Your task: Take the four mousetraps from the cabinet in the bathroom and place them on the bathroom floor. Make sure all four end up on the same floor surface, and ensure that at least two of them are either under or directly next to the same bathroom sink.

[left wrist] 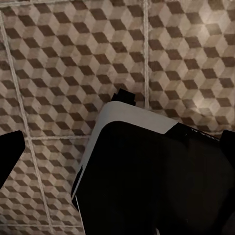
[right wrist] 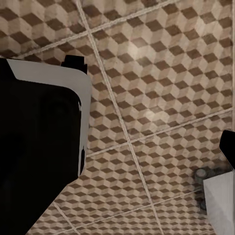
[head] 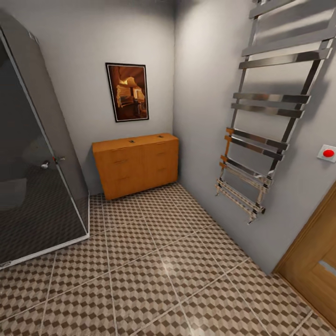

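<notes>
We are standing on the bathroom floor (head: 154,275), facing the corner where the cabinet (head: 136,163) sits against the back wall, its right end against the side wall beyond the towel rail (head: 268,135). Two small dark specks lie on the cabinet's top: one near the middle (head: 132,141), one toward the right end (head: 160,136). They may be mousetraps, but they are too small for us to confirm, and the drawer fronts look closed. The glass shower stall (head: 32,163) stands at the cabinet's left, and a wooden door (head: 317,266) at the near right. Both wrist views look down onto cube-pattern tile past the robot's own dark-and-white body; dark slivers at the frame edges may be tool fingers, so we cannot tell how far either tool is open or whether it holds anything. Risks as we judge them: the approach lane is narrow, so the base could clip the shower's corner or an arm could catch the rail. The traps are tiny and flat, so a pinch could slip or skid one off the cabinet's back edge. If the specks are not traps, drawers must be opened, which needs room. The darker shower tiles would not count as the same floor.
</notes>
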Available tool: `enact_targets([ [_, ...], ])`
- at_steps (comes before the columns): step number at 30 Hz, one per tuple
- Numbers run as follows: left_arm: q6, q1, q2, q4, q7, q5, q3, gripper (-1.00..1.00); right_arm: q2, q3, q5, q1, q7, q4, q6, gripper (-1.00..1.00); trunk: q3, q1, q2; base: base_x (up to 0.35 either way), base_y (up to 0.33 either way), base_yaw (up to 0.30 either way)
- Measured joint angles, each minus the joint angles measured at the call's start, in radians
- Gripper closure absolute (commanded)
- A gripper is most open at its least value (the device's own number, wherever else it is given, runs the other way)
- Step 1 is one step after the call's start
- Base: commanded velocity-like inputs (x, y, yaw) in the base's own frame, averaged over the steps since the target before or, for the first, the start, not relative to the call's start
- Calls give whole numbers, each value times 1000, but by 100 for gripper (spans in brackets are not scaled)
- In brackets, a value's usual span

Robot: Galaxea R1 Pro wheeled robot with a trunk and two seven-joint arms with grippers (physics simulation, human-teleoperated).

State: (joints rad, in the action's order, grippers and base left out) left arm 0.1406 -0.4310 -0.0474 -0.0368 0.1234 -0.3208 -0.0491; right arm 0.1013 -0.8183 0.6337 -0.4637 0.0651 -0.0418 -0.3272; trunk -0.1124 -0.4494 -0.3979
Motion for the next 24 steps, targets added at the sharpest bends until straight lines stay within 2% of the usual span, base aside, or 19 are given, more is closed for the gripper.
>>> enact_targets([
  [12, -3, 0, 5, 1, 0, 0, 0, -100, 0, 0, 0, 0, 0, 0, 0, -100, 13, 0, 0, 47, 0, 224],
  [24, -2, 0, 6, 1, 0, 0, 0, -100, 0, 0, -1, 0, 0, 0, 0, -100, 25, 1, 0, 275, 0, 224],
])
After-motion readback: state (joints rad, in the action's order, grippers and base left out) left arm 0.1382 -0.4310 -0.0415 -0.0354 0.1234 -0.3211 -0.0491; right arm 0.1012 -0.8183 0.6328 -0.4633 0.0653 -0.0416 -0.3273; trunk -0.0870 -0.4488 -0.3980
